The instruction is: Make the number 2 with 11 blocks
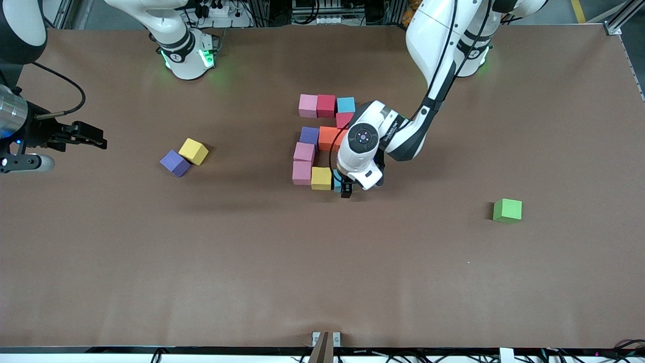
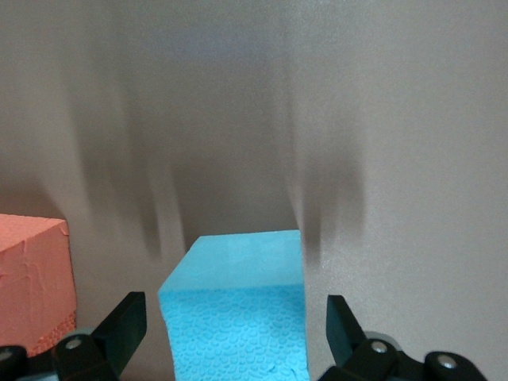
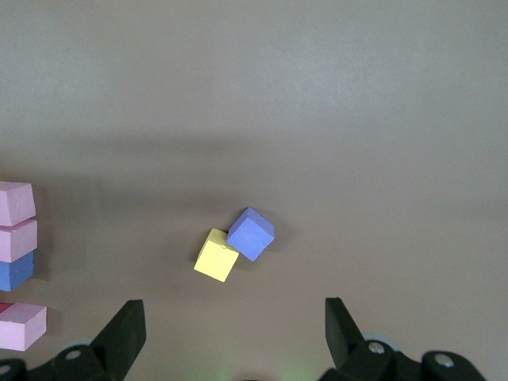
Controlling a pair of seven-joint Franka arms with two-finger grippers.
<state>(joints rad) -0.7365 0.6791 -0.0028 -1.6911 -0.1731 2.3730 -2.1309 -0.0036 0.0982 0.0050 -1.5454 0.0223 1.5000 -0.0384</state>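
A brown tabletop (image 1: 201, 262) fills the front view, with both robot bases along its top edge. The left arm's wrist housing covers part of the number 2 (image 1: 322, 146) at the middle of the tabletop: the cube at the end of the row nearest the front camera shows only as a blue sliver (image 1: 336, 180), and the orange pair (image 1: 328, 137) in the middle row is partly hidden, as is the red cube (image 1: 344, 119) under the top row.

The visible part of the digit reads as a top row of pink (image 1: 308, 105), red (image 1: 326, 105) and light blue (image 1: 345, 105), then the red cube, a middle row beginning with a purple cube (image 1: 309, 135), two pink cubes (image 1: 303, 162) stacked down the right arm's side, and a yellow cube (image 1: 321, 177) in the nearest row.

The left end effector (image 2: 236, 321) stands low around the light blue cube (image 2: 235, 309), its fingers (image 2: 119, 327) spread with a gap on each side, not pinching. A salmon-orange cube (image 2: 32, 278) shows cut off at that view's edge.

The right end effector (image 3: 236, 329) waits with fingers wide apart, holding nothing, over the right arm's end of the tabletop. Loose there, a second purple cube (image 1: 175, 162) and a second yellow cube (image 1: 193, 150) touch at a corner. A green cube (image 1: 507, 210) sits alone toward the left arm's end.
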